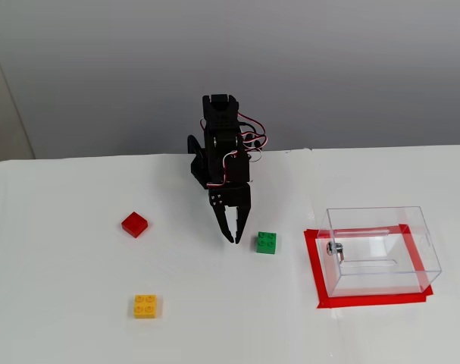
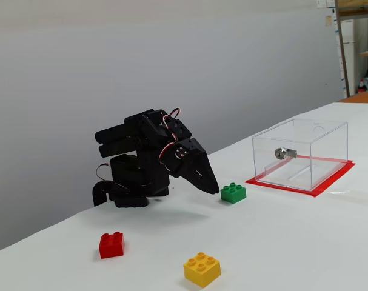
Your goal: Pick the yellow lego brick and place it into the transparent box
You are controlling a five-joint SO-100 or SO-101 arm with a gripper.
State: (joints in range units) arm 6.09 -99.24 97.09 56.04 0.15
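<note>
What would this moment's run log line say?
jaws shut, empty, above table | yellow lego brick untouched on table | transparent box empty | green brick nearest arm

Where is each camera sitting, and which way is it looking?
A fixed view: high up in front of the table, looking down at the arm and its gripper, with the wall behind; the clear box sits at right on red tape.
Another fixed view: low at the table's side, looking across; the folded arm and gripper are at left.
Both fixed views share the yellow brick, red brick, green brick and box.
</note>
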